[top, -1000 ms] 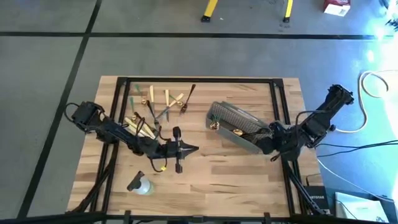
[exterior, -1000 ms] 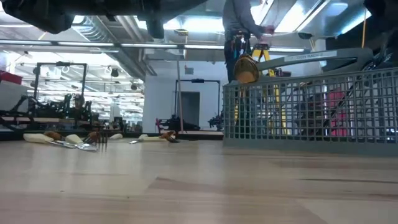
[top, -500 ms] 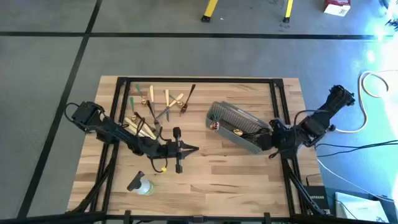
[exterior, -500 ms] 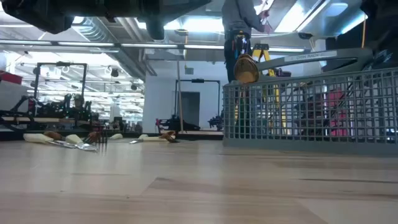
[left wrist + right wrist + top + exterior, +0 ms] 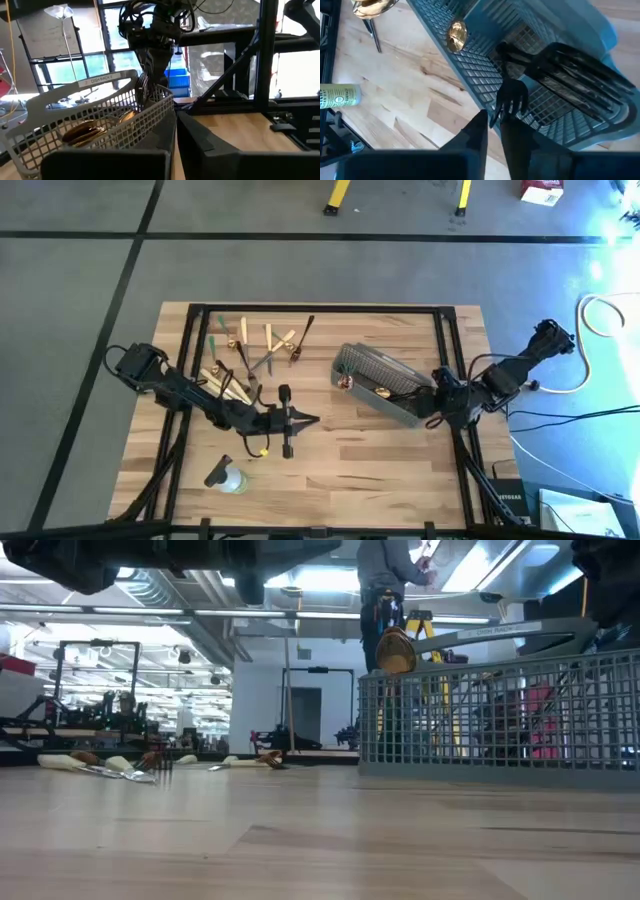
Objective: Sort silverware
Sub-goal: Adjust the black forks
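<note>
Right gripper (image 5: 492, 122): right of centre in the high view, fingers parted, holding nothing, at the basket's edge.
Left gripper (image 5: 300, 420): lower centre, fingers closed, holding nothing.

A mesh basket (image 5: 378, 383) is seen right of centre on the counter (image 5: 350, 460); a bottle (image 5: 225, 476) lies near-left.

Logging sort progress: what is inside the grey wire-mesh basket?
Grey wire-mesh basket holds gold-bowled spoons and several black utensils; right gripper hovers at its edge. Deeper contents are hidden by mesh.

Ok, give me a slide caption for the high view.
Right gripper at the basket; left gripper waits mid-table beside loose silverware.
</note>
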Motion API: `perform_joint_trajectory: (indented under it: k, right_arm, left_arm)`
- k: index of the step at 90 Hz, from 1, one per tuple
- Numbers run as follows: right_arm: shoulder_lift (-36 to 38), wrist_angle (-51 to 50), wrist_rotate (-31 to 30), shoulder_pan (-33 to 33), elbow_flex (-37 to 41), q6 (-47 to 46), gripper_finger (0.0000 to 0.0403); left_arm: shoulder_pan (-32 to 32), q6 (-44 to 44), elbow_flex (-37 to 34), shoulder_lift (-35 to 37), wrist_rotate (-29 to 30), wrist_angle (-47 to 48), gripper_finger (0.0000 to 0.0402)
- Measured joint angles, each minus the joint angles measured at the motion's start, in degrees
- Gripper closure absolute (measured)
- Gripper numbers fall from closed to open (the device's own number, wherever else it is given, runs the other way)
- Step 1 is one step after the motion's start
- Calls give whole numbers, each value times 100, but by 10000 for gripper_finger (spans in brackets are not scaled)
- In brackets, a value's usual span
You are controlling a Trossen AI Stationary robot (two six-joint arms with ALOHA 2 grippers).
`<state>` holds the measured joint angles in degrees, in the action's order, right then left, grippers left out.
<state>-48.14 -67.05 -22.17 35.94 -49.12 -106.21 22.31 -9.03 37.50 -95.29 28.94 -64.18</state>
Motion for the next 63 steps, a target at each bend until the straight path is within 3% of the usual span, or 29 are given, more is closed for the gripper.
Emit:
perform_joint_trajectory:
  k: [20,34,44,51,63]
  right_arm:
    - [4,214,256,0,0,88,397]
    - [-31,350,820,9,-373,881,380]
    - [-71,-75,926,3,-1027,1630,369]
    - [-127,-493,693,4,-1555,2566,362]
    - [-333,-984,594,2,-1999,5163,350]
  left_arm:
    - [2,3,0,0,1,61,402]
    - [0,1,0,0,1,59,402]
    - [-20,-3,0,0,1,64,402]
    - [-29,-13,0,0,1,64,402]
    - [-33,-1,0,0,1,64,402]
